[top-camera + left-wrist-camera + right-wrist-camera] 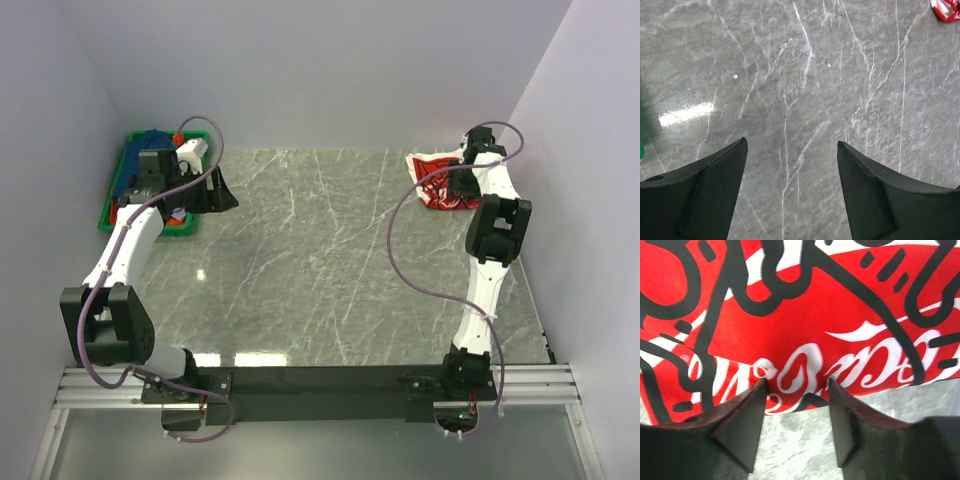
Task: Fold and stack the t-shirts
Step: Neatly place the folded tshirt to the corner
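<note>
Now | my right gripper (797, 385) released, far-right corner | red t-shirt (805, 325) edge just ahead, running across my jaws | left gripper (792, 147) released, far-left corner, well apart

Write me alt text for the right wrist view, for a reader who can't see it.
A red t-shirt printed with white script and black line drawings fills most of the frame, lying on a grey marbled table. The right gripper is open at the bottom of the view, its two dark fingertips at the shirt's near edge.
</note>
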Tool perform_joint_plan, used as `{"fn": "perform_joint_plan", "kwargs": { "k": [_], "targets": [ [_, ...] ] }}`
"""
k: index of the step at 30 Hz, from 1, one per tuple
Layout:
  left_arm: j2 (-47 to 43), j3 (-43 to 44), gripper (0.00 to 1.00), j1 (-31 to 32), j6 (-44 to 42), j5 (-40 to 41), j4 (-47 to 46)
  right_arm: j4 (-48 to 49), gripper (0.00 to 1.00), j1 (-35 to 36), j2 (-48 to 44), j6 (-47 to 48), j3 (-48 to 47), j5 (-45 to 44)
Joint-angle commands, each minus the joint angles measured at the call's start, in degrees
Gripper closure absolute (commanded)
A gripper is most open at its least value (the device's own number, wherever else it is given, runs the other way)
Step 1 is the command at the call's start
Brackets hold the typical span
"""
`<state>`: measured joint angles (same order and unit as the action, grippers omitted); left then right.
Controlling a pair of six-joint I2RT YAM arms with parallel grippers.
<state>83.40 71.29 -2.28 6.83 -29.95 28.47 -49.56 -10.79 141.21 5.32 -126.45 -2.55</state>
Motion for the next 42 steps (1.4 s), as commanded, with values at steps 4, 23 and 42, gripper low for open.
{"fn": "perform_joint_plan", "kwargs": {
  "k": [4,23,42],
  "targets": [
    [0.7,3.4,0.22,-0.2,-2.3,-0.2,2.4,8.3,0.29,-1.9,-5.9,3.6,3.9,9.1],
    [-2.7,0.5,0.23,-0.6,-2.4,0.2,1.3,1.6,0.49,0.4,-19.1,9.4,19.2,10.4],
    [-2.2,1.0,0.23,-1.1,-2.0,0.6,1.9,1.6,0.56,4.6,-4.7,5.3,7.9,9.7]
  ]
}}
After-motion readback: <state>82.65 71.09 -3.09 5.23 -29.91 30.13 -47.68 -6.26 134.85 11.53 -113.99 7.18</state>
